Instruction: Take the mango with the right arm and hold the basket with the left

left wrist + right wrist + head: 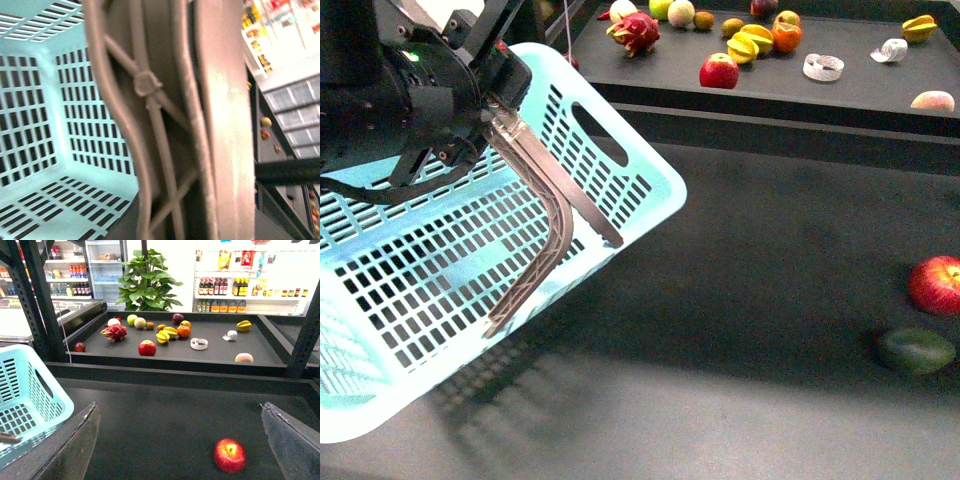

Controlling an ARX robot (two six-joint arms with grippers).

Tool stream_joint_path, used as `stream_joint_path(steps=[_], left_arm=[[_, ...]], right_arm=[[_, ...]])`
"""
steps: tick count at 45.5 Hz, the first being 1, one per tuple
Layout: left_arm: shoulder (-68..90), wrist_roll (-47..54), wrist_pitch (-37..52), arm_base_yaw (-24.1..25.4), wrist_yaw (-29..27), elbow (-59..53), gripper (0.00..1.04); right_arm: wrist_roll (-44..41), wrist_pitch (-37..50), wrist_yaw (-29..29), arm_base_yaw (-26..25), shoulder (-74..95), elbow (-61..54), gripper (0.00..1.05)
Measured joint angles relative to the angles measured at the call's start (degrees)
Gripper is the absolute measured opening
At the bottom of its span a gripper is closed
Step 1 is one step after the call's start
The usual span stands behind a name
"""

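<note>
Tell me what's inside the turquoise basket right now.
No fruit shows inside the basket: only bare slotted walls and floor in the front and left wrist views. The grey-brown handles and the left arm cover part of the interior, so that part can't be checked.

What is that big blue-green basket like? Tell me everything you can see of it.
The basket is light turquoise plastic with slotted walls, an oval hand hole and two grey-brown handles held together in the left gripper. It is tipped up steeply, with nothing showing inside. The black left arm meets it at the handles' top.
</note>
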Motion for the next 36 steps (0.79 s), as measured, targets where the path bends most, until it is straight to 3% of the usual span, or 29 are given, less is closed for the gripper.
stream_joint_path(steps=[11,19,36], left_arm=[[-10.88,16.33,4.59,-5.55,11.45,-11.04,0.18],[-10.19,28.02,7.1,-10.82,17.68,-13.62,0.18],[-5.07,31.54,10.03,-13.07,19.76,-10.56,0.18]], right_arm=[[0.0,0.0,0.0,0.0,0.0,0.0,0.96],[0.0,0.0,-0.02,0.0,0.0,0.0,0.96],[0.0,0.0,0.0,0.0,0.0,0.0,0.96]])
